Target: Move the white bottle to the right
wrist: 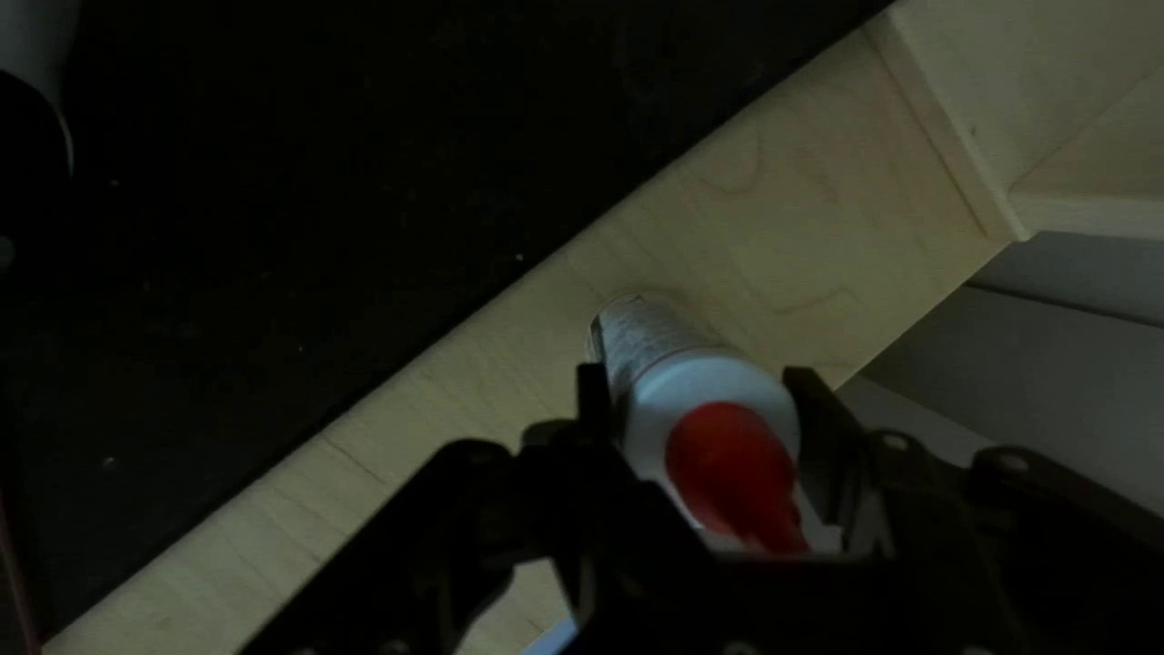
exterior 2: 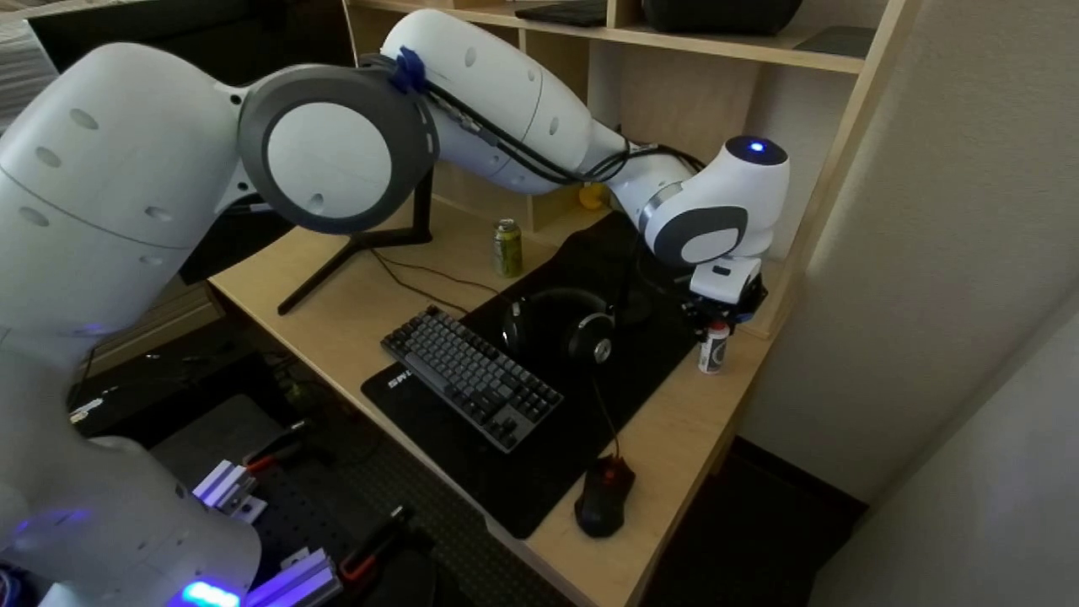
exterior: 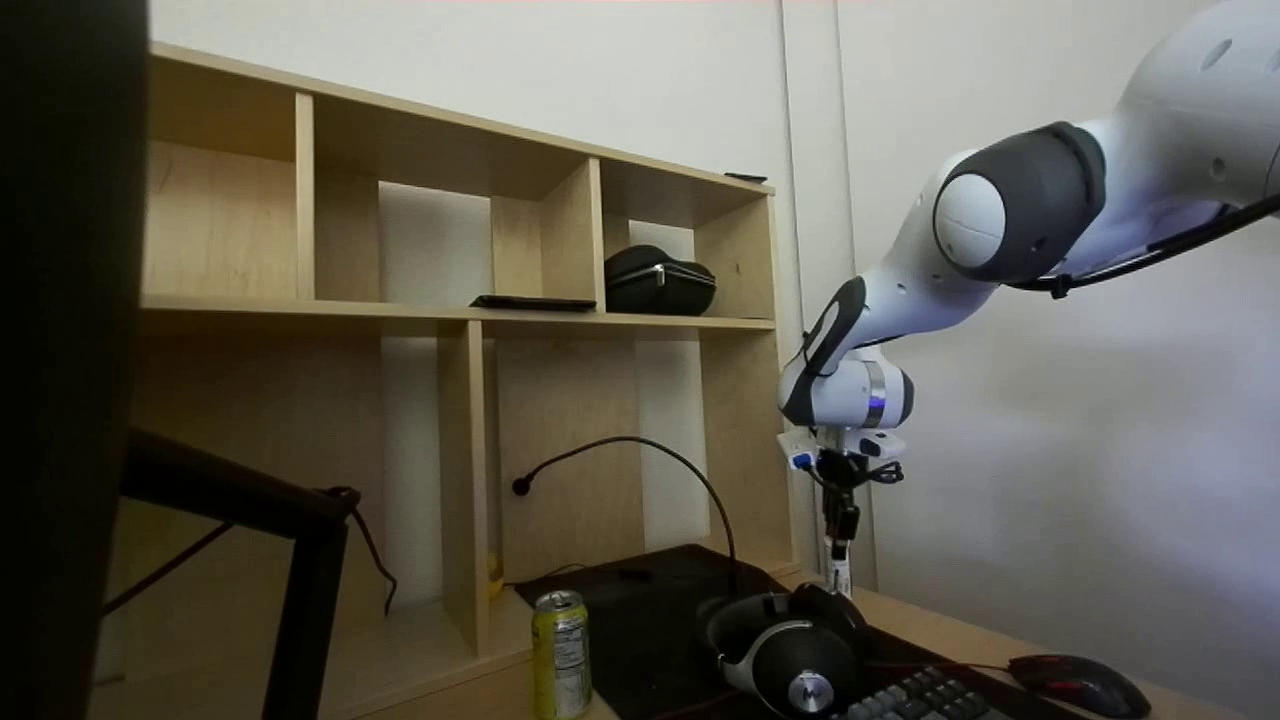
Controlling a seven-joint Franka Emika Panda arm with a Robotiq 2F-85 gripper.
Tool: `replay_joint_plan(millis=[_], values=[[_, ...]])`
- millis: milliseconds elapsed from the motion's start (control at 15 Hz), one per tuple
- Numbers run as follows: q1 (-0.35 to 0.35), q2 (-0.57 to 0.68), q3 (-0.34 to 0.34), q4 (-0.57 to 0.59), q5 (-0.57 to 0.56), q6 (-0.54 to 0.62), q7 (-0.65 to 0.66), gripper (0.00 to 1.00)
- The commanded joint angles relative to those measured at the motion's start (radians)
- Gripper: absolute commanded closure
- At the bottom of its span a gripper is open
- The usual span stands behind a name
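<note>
The white bottle (exterior 2: 713, 350) stands upright on the bare wooden strip near the desk's right edge, with a red top. In the wrist view, the bottle (wrist: 655, 337) is seen from above, its red top between the fingers. My gripper (wrist: 697, 371) is around its upper part, with a dark finger against each side, and is opening. In an exterior view the gripper (exterior: 840, 545) points down over the bottle (exterior: 841, 578), whose base is hidden by headphones. The gripper also shows in an exterior view (exterior 2: 718, 325). The base touches the desk.
Black headphones (exterior 2: 590, 341) and a keyboard (exterior 2: 472, 375) lie on the black mat (exterior 2: 539, 472). A mouse (exterior 2: 605, 497) lies near the front right corner. A green-yellow can (exterior 2: 507, 249) stands farther left. The shelf's side panel (exterior 2: 834, 181) rises close beside the gripper.
</note>
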Motion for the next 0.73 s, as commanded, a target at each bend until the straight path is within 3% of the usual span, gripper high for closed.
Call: replay_joint_plan(millis=[0,200,467,533,667], values=[[-0.032,-0.022,0.043,0.011,0.043,0.020,-0.021,0.19],[-0.010,-0.055,0.025,-0.018,0.051,0.106,-0.021,0.01],[0.008,-0.122,0.015,-0.077,0.036,0.183,-0.027,0.00],[-0.007,-0.060,0.020,0.006,0.028,0.141,-0.001,0.00],[-0.006,-0.066,0.020,0.007,0.027,0.142,-0.001,0.00]])
